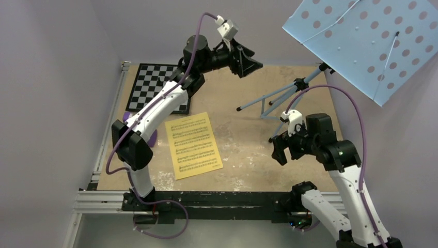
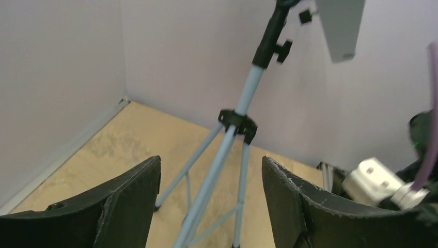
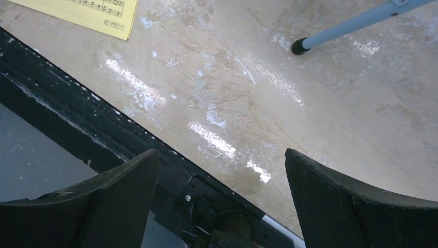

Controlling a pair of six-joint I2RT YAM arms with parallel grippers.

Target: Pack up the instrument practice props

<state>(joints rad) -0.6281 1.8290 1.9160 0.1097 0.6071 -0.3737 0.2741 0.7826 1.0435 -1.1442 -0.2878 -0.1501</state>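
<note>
One sheet (image 1: 193, 145) lies in the middle of the table (image 1: 243, 135). One stand (image 1: 361, 41) is far right. One metronome (image 1: 153, 138) peeks out at the left. The left pincer (image 1: 247, 61) and right pincer (image 1: 279, 150) are both open and empty.

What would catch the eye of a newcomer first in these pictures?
The light blue tripod music stand towers at the far right of the table, its hole-dotted tray filling the upper right corner of the top view. A yellow sheet of printed music lies flat near the table's middle, and a black-and-white checkerboard lies at the far left. The open left gripper is raised toward the stand.
</note>
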